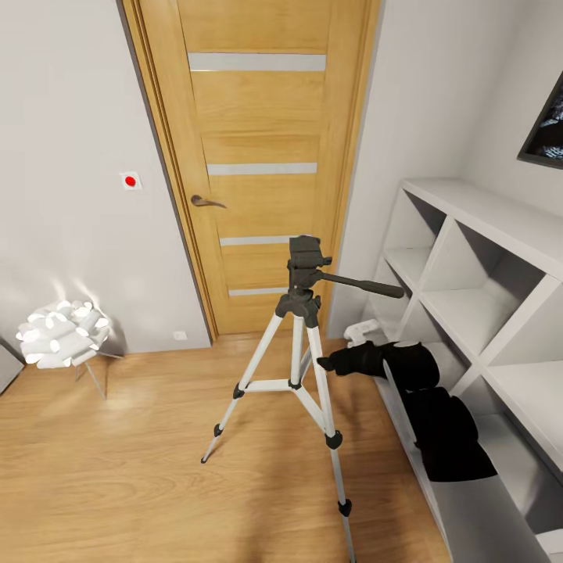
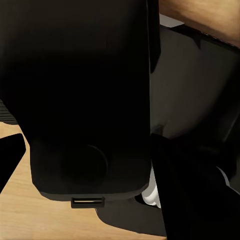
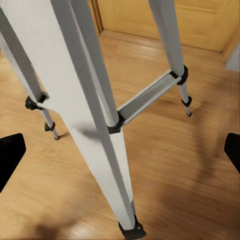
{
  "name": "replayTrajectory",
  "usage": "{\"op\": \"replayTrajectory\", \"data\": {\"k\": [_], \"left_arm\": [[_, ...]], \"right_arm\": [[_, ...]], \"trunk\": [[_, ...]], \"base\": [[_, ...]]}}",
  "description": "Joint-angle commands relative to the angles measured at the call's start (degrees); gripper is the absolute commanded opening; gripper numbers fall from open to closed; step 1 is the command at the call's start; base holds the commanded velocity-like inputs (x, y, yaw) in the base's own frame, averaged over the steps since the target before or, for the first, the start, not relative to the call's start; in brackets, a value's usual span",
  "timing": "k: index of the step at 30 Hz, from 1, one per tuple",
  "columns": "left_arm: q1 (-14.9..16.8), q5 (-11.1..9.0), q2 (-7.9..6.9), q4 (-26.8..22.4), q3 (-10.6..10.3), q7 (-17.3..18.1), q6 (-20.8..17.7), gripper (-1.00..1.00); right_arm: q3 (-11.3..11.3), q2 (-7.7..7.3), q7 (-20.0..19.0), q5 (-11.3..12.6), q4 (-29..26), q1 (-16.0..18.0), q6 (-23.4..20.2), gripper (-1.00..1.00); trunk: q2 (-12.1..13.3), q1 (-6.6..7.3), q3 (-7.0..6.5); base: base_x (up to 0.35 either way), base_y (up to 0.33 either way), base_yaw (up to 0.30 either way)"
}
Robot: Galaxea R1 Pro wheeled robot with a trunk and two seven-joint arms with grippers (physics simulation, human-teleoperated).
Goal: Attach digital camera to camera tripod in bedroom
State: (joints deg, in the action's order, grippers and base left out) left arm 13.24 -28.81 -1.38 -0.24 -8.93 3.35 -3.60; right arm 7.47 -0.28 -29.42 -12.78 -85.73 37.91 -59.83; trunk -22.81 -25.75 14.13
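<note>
The camera tripod (image 1: 301, 313) stands upright on the wood floor in front of the oak door, its black head and pan handle (image 1: 363, 285) pointing right. My right gripper (image 1: 324, 363) reaches in from the right, open, just beside the tripod's near right leg at mid height. In the right wrist view the silver legs (image 3: 95, 95) rise close ahead between the open gripper's (image 3: 120, 155) black fingertips (image 3: 10, 160). One fingertip (image 2: 10, 160) of my left gripper, set wide, shows beside a large black body (image 2: 85, 100), the digital camera.
A white cube shelf (image 1: 469, 258) lines the right wall, and my right arm (image 1: 438, 414) runs along its front. A white ball lamp (image 1: 62, 335) on thin legs glows at the left wall. A dark framed picture (image 1: 547, 125) hangs above the shelf. Open floor lies left of the tripod.
</note>
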Motion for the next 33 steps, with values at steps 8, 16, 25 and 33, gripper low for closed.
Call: {"op": "replayTrajectory", "data": {"k": [8, 16, 25, 33], "left_arm": [[0.03, -0.46, -0.03, -0.03, -0.47, 0.17, -0.25, -1.00], [0.03, -0.46, -0.03, -0.03, -0.47, 0.16, -0.26, -1.00], [0.03, -0.46, -0.11, -0.03, -0.47, 0.16, -0.26, -1.00], [0.03, -0.46, -0.12, -0.03, -0.47, 0.16, -0.26, -1.00]], "right_arm": [[0.13, 1.28, -3.13, -0.63, 2.22, -0.14, -0.17, 1.00], [-0.03, 2.08, -3.34, -0.70, 10.94, -0.20, 0.32, 1.00], [-0.37, 2.20, -2.98, -0.67, 16.65, -0.20, 8.80, 1.00], [-0.43, 2.59, -2.87, -0.67, 17.88, -0.21, 11.62, 1.00]], "trunk": [[-0.11, -0.03, 0.10], [-0.11, -0.03, 0.10], [-0.11, -0.03, 0.10], [-0.11, -0.03, 0.10]], "base": [[0.000, 0.000, 0.000], [0.000, 0.000, 0.000], [0.000, 0.000, 0.000], [0.000, 0.000, 0.000]]}}
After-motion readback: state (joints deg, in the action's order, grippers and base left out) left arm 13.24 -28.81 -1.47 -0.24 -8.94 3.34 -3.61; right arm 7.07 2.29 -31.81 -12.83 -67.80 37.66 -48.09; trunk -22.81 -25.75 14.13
